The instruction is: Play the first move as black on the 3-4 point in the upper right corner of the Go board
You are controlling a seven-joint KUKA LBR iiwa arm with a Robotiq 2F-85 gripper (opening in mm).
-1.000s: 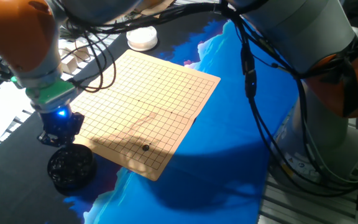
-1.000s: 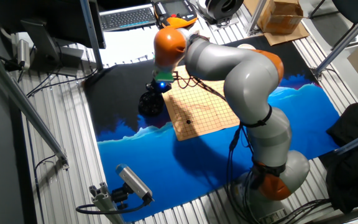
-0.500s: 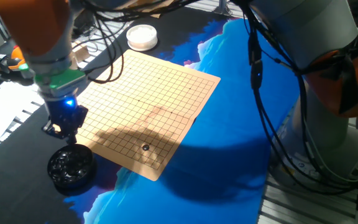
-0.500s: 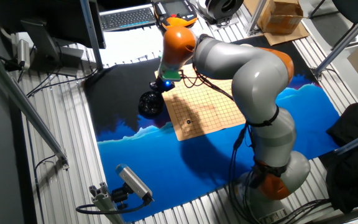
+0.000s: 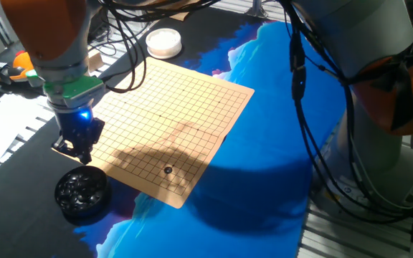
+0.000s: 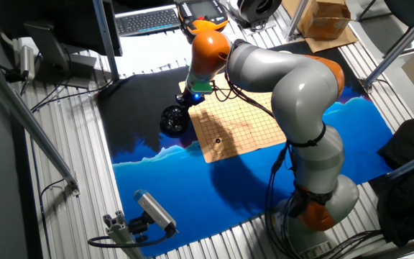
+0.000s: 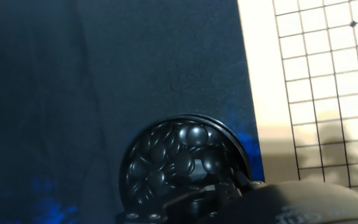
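The Go board (image 5: 185, 107) lies on the black and blue cloth; it also shows in the other fixed view (image 6: 243, 133) and at the right of the hand view (image 7: 316, 93). One small black stone (image 5: 168, 170) sits on the board near its front corner, also seen in the other fixed view (image 6: 218, 141). My gripper (image 5: 78, 153) hangs above the board's left edge, just up and behind the black bowl of stones (image 5: 82, 192). The hand view looks down into that bowl (image 7: 185, 165). The fingertips are too dark to show whether they hold a stone.
A white round lidded bowl (image 5: 163, 43) stands beyond the board's far corner. Cables hang over the board's back edge. The robot's base (image 5: 378, 122) rises at the right. A keyboard (image 6: 146, 20) lies behind the table.
My gripper has risen from just above the black bowl and moved a little toward the board's edge. The stone on the board has not moved.
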